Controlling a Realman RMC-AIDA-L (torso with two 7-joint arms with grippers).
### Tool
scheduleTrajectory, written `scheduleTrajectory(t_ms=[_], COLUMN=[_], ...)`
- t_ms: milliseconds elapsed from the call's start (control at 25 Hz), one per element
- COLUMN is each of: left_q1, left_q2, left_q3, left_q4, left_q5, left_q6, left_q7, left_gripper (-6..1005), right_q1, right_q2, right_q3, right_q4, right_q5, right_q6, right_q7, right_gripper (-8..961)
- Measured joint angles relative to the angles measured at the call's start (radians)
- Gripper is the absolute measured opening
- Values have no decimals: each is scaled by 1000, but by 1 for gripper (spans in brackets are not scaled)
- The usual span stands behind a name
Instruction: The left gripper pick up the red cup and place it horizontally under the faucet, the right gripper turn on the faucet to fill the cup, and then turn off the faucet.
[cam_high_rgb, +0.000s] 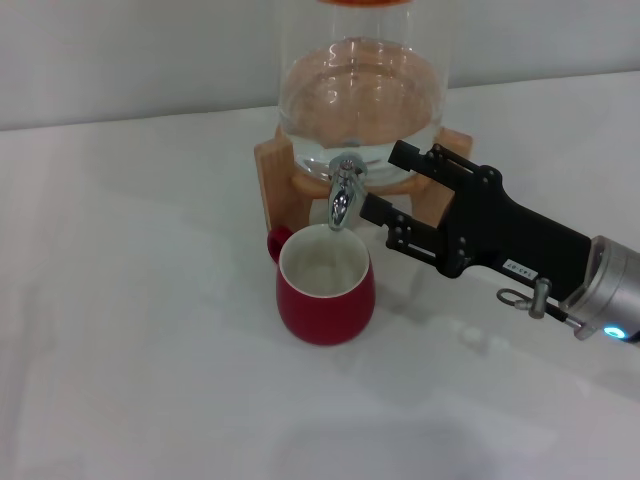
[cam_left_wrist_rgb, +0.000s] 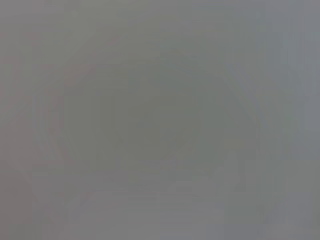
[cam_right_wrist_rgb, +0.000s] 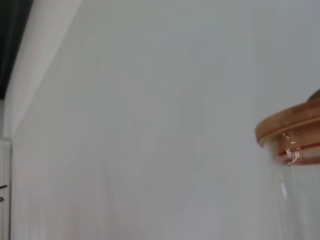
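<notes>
White table fills most of the head view. At its back a clear glass dispenser holding water sits in a wooden stand, its top cut off by the frame. The right gripper reaches in from the right, its two black fingers spread apart just beside the faucet, not gripping it. The red cup stands upright on the table directly below the spout, handle to the left.

Judging by this, the cup is placed; opening the tap, filling and closing appear to remain. No stream of water is visible, and whether the cup holds water is hard to tell.

The left gripper is nowhere in sight; its wrist view shows only blank grey. The right wrist view shows wall and the dispenser's wooden lid.
</notes>
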Motion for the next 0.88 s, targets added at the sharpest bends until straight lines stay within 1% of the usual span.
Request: scheduleTrajectory(t_ms=[480, 880], left_q1=[-11, -12], left_q2=[0, -1], left_q3=[0, 0], left_q4=[5, 4], left_q5=[1, 2], left_q6=[2, 3], left_q7=[0, 0], left_gripper=[489, 489], right_q1=[-25, -14], right_q2=[-1, 9], right_q3=[-10, -29], right_q4=[10, 1], right_q5=[-23, -83], right_q6=[-79, -68], right_q7=[1, 12], right_gripper=[719, 719])
